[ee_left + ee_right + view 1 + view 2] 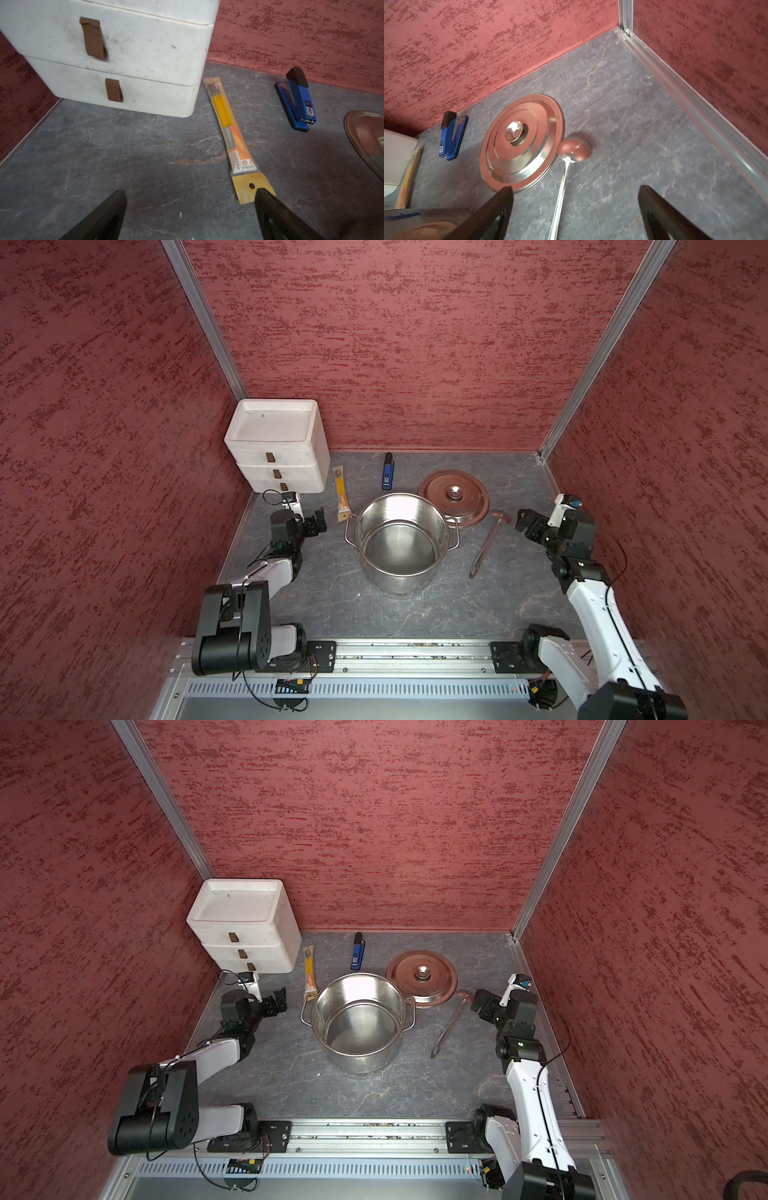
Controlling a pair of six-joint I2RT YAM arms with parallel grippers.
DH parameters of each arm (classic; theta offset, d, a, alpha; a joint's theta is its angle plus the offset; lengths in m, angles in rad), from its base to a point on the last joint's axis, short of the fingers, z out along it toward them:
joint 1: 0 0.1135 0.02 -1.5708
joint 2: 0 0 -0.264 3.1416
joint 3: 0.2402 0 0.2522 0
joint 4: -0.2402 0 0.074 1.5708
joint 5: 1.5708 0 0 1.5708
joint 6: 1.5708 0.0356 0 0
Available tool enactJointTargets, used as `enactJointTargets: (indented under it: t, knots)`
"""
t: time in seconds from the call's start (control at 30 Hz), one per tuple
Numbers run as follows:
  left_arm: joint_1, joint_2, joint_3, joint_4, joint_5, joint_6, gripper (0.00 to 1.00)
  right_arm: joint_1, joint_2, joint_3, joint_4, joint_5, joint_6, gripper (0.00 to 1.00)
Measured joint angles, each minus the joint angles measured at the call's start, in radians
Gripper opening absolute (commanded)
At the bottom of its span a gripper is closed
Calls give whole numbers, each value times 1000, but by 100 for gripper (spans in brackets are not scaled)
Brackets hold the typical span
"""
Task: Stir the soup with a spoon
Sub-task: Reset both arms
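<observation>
R gripper [524, 523] spread wide, empty, hovers near spoon [485, 543], prob. for handle grab. Spoon lies flat on table [332, 605] beside open pot [399, 585], bowl by lid [440, 489]. L gripper [190, 190] spread, idle.

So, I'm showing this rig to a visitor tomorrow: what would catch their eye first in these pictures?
The big shiny steel stockpot, uncovered with no soup visible inside, stands in the middle of the table. Its round lid lies flat behind it to the right, and the long ladle lies beside the pot, its bowl next to the lid's rim. A white drawer unit fills the far left corner.
</observation>
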Motion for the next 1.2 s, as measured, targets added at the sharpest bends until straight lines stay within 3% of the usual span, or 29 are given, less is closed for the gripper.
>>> enactJointTargets:
  t: [0.23, 0.53, 0.77, 0.87, 1.2]
  knots:
    - [-43, 131, -65, 267, -1, 27, 100, 0, 96, -169, 371, -40, -140, 98]
    - [-64, 172, -63, 323, -65, 37, 100, 21, 387, -225, 784, -89, -180, 99]
    - [-69, 172, -63, 340, -84, 38, 100, 111, 600, -241, 1039, -75, -204, 99]
    - [-71, 172, -63, 340, -86, 39, 100, 146, 667, -240, 1070, -47, -224, 98]
    - [-71, 172, -62, 340, -86, 40, 100, 177, 673, -197, 1067, 19, -249, 99]
